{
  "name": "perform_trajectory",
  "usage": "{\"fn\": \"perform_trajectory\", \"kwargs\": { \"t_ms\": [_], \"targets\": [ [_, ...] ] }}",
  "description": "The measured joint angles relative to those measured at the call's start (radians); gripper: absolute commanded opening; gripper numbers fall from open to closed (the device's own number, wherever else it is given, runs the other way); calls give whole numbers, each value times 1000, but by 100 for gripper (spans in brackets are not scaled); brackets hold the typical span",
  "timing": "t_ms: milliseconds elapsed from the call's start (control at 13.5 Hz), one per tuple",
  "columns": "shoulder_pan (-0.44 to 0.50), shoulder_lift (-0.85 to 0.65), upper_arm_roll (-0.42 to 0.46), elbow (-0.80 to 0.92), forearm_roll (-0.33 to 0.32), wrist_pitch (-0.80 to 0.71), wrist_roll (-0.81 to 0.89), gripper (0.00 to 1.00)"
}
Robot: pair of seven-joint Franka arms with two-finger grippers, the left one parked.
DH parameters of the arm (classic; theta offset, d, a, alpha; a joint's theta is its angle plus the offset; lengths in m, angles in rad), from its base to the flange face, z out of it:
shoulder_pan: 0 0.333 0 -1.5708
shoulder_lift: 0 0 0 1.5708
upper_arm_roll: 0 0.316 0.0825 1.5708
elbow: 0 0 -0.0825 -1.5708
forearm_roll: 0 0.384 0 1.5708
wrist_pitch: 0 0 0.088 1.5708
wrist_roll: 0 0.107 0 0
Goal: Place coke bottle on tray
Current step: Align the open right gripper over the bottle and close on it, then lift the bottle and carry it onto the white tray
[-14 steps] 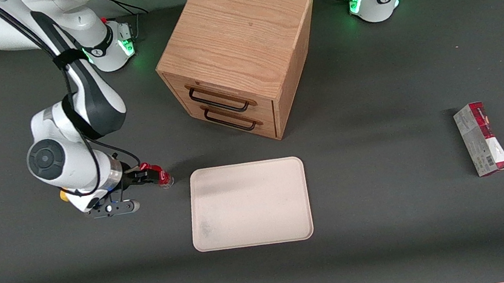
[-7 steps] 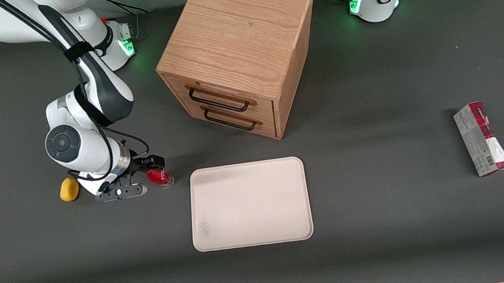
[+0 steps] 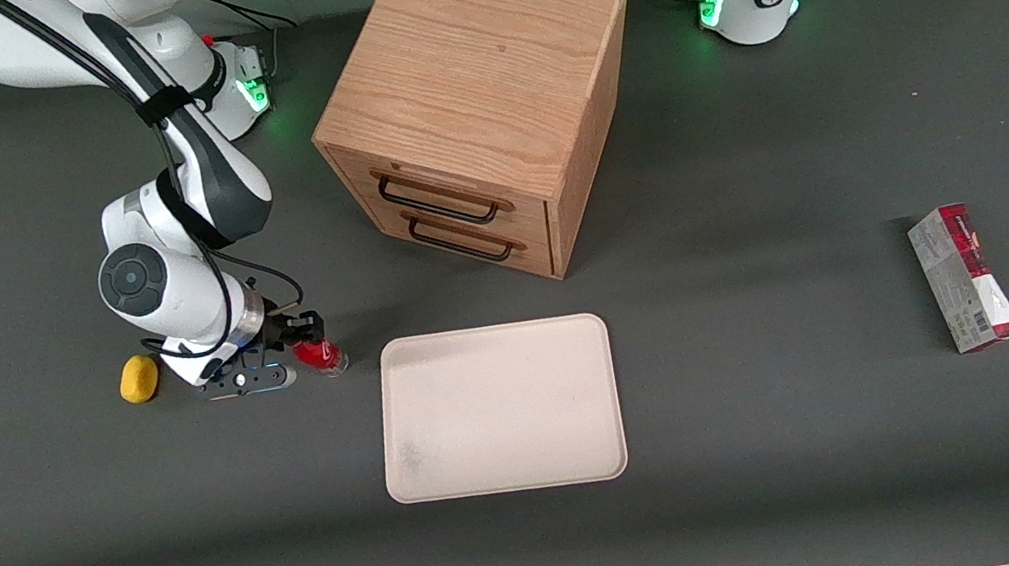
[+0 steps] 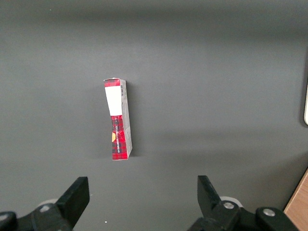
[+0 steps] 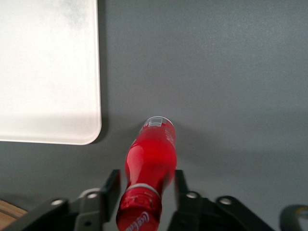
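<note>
Beside the tray [image 3: 498,410], gripper [image 5: 144,190] fingers straddle the coke bottle [image 5: 150,166]; pad contact probably made, cap cut off.

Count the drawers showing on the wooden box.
2: upper drawer and lower drawer, stacked in the oak box; the hand is at the coke bottle.

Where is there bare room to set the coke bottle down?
The whole tray is bare. Open table lies between tray and carton, and nearer the camera. Crowded: the gripper straddles the coke bottle beside the tray's corner, with the yellow lump close by and the drawer box above.
</note>
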Motion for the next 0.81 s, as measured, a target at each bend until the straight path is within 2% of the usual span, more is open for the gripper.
{"fn": "perform_trajectory", "kwargs": {
  "t_ms": [74,370,519,815],
  "targets": [
    [0,-1,0,1,-2,0,0,7],
    [-2,-3,-1,38,-3,-18,0,6],
    [-5,-1,-1,147,-3,-136,0,6],
    [-8,58,-2,483,-3,-427,0,6]
  ]
}}
